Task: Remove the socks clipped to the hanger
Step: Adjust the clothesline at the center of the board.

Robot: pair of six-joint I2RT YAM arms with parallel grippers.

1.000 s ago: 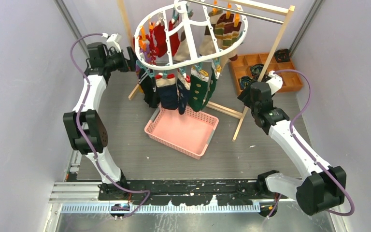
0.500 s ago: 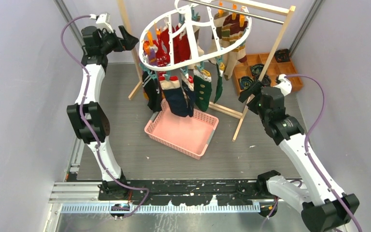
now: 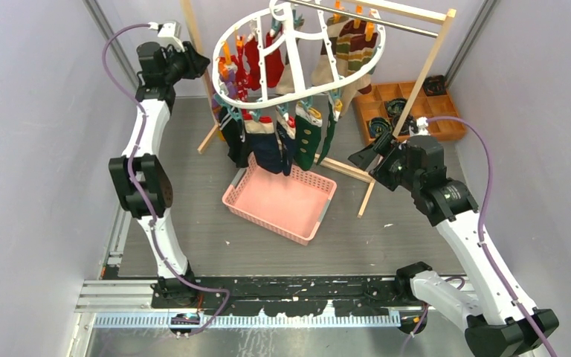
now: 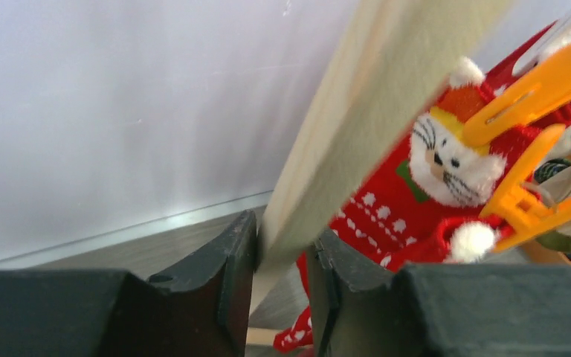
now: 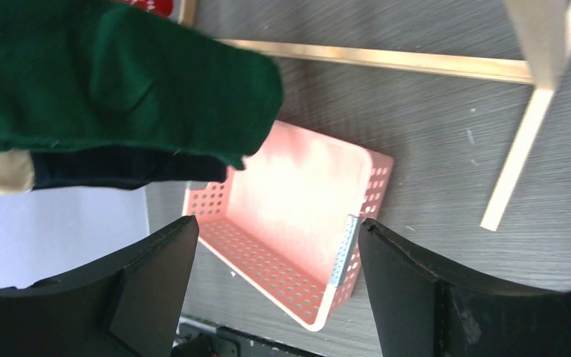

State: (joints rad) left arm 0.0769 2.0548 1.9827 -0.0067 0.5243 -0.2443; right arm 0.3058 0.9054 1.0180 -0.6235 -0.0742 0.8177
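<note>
The white oval hanger [image 3: 297, 95] hangs from the wooden rack, tilted, with several socks clipped round it. A red sock [image 3: 256, 63] hangs at the upper left and a dark green sock [image 3: 306, 141] at the lower front. My left gripper [image 3: 201, 63] is high at the hanger's left end. In the left wrist view that gripper [image 4: 286, 253] is shut on the wooden post [image 4: 372, 111], with a red Christmas sock [image 4: 386, 216] and orange clips [image 4: 528, 97] just behind. My right gripper [image 3: 360, 158] [image 5: 279, 227] is open and empty, a little to the right of the dark green sock [image 5: 119, 74].
A pink perforated basket [image 3: 320, 212] sits on the floor below the socks, and its wall [image 5: 268, 275] shows between the right fingers. The rack's wooden base bars [image 5: 386, 58] cross the floor. An orange compartment tray [image 3: 409, 104] stands at the back right.
The left arm rose from beside the hanger's left rim, and its jaws closed from wide open onto the wooden post. The right arm came forward and left towards the green sock. The hanger swung.
</note>
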